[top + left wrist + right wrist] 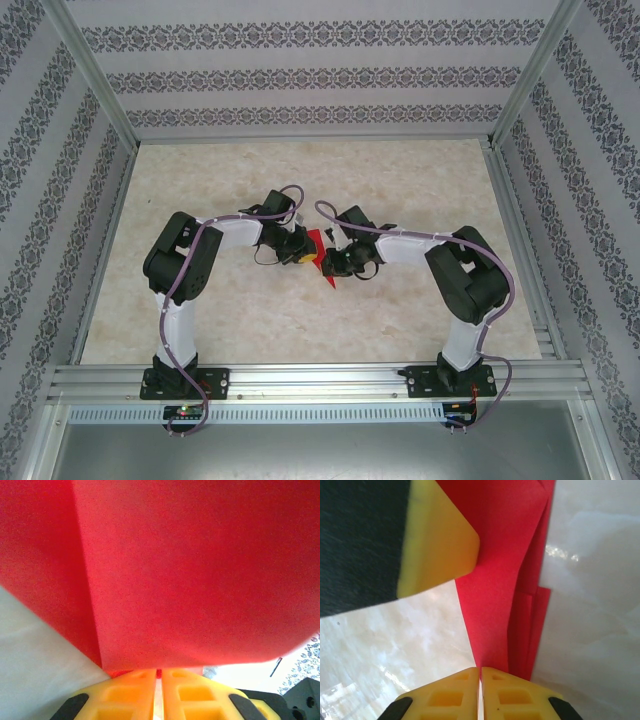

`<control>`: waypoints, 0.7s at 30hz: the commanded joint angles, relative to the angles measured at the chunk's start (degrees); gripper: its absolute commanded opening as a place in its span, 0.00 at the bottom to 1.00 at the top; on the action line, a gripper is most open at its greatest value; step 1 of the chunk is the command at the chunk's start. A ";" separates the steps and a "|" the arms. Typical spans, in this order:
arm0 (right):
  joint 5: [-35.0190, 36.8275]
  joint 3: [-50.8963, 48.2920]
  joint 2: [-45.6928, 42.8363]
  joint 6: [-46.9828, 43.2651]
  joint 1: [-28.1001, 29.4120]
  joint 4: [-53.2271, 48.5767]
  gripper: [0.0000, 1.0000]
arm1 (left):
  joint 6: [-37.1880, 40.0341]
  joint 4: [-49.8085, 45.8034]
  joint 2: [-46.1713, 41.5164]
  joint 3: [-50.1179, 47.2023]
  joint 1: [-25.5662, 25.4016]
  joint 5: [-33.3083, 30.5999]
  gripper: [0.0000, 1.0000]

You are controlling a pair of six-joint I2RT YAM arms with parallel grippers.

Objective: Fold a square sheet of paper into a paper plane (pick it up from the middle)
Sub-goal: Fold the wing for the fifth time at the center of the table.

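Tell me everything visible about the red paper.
The red paper is thin, matte and bright. It is folded into overlapping layers with straight creases and narrows toward the right gripper. It sits mid-table between the arms, pinched by the left gripper on one side and the right on the other.

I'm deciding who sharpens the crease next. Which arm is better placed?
Probably right: the right claw is shut on the narrow end of the folded red paper, layers running straight ahead. The left claw clamps a broad flap, a good anchor.
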 commanded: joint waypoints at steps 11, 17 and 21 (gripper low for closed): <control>0.51 -5.92 -1.04 0.49 -1.30 1.05 0.08 | 2.06 3.76 0.11 1.00 0.00 -0.92 0.18; 0.62 -6.21 -0.65 1.70 -1.75 2.16 0.06 | 1.01 11.06 -5.16 -4.46 -0.66 2.35 0.19; 0.65 -6.20 -0.39 2.19 -1.85 2.17 0.06 | 0.65 13.91 -6.26 -7.49 -2.14 3.83 0.17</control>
